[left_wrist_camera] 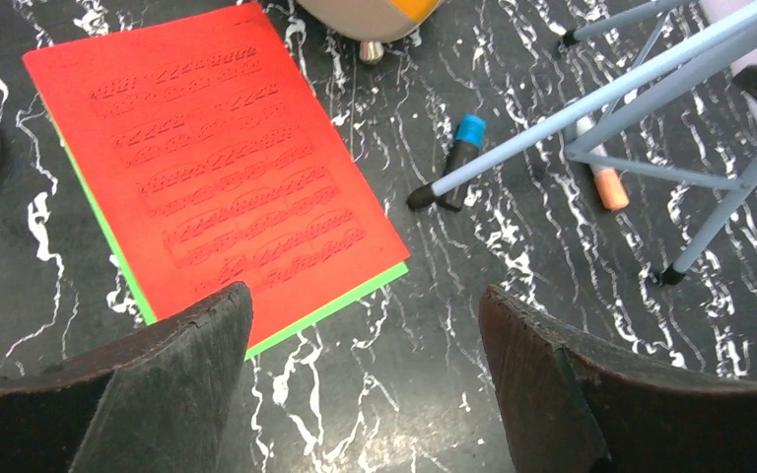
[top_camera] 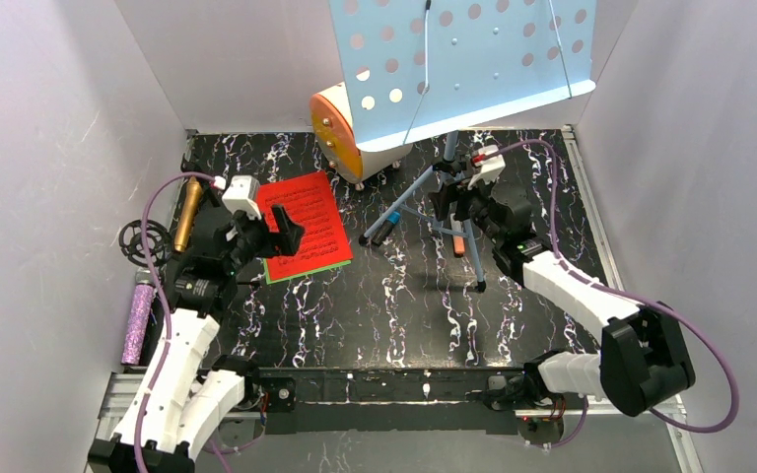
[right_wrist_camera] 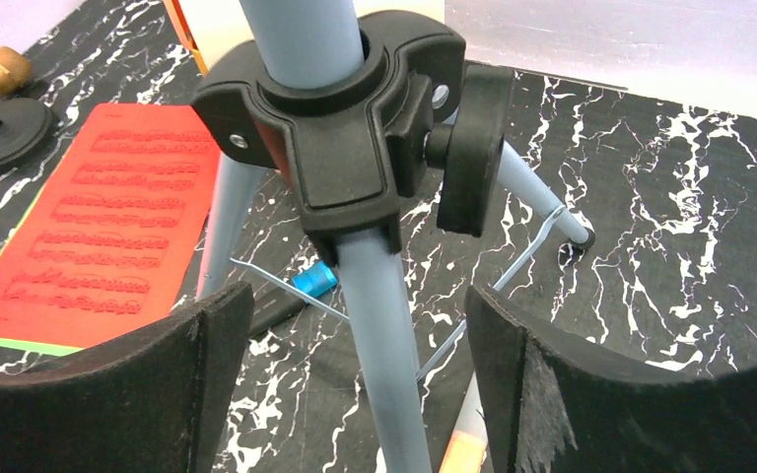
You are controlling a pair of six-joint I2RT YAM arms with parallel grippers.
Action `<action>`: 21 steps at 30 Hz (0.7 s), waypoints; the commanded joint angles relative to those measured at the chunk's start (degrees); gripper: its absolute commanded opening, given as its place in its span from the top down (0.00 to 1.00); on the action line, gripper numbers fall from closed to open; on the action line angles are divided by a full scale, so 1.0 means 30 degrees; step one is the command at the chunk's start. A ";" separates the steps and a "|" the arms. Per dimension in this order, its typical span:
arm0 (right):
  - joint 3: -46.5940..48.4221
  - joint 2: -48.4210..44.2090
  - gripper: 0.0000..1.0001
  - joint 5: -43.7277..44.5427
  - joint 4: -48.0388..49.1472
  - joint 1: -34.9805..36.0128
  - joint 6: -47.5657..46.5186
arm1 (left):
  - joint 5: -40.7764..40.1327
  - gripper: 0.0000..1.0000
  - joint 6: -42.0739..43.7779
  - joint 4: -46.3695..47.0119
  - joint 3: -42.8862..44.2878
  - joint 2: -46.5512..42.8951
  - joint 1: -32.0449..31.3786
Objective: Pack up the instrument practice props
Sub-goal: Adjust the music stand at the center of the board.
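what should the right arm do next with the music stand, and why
Probably close on the tube. The right end effector is open, with its fingers on either side of the pale-blue stand tube just below the black hub, and not yet touching it. Closing there would likely give a firm hold for lifting the stand.

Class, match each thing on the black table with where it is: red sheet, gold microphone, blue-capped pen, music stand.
Things:
1 red sheet
2 gold microphone
3 blue-capped pen
4 music stand

Places:
a upright on its legs
b on top of a green sheet
c by the left edge of the table
d lying by a foot of the stand

Pairs: 1-b; 2-c; 3-d; 4-a
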 commanded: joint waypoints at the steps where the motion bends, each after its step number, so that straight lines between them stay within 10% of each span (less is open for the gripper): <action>1: 0.0122 0.0846 0.16 -0.0143 0.2398 -0.0063 -0.1179 | -0.0957 0.17 0.1120 -0.0206 -0.1201 -0.1542 -0.0042; 9: 0.0276 0.2376 0.31 0.0010 0.4020 -0.0073 -0.1954 | -0.1950 0.17 0.1522 -0.0190 -0.1878 -0.3017 -0.0042; 21: -0.0388 0.1396 0.84 0.1684 0.2948 0.0416 -0.2194 | -0.4216 0.17 0.1436 -0.0908 -0.1860 -0.3506 -0.0044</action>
